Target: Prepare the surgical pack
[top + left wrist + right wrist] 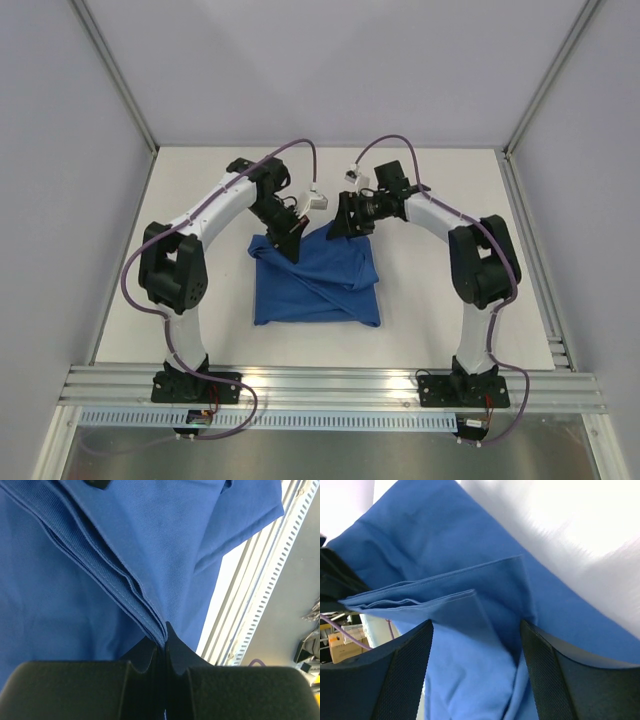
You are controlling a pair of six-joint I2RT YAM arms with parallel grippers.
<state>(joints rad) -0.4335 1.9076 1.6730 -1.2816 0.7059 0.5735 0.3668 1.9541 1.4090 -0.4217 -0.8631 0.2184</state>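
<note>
one royal-blue drape [318, 285] shows, a single folded bundle, on one white table [440, 180]. there are two arms, the left arm [225, 200] and the right arm [440, 212], with two grippers, the left gripper [295, 250] and the right gripper [340, 228], each showing two black fingers [402, 680] in its own wrist view. two purple cables [124, 280] are in view, one along each arm.

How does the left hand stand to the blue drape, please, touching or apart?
Touching: left wrist view shows the left hand pinching folded edges of the blue drape.
</note>
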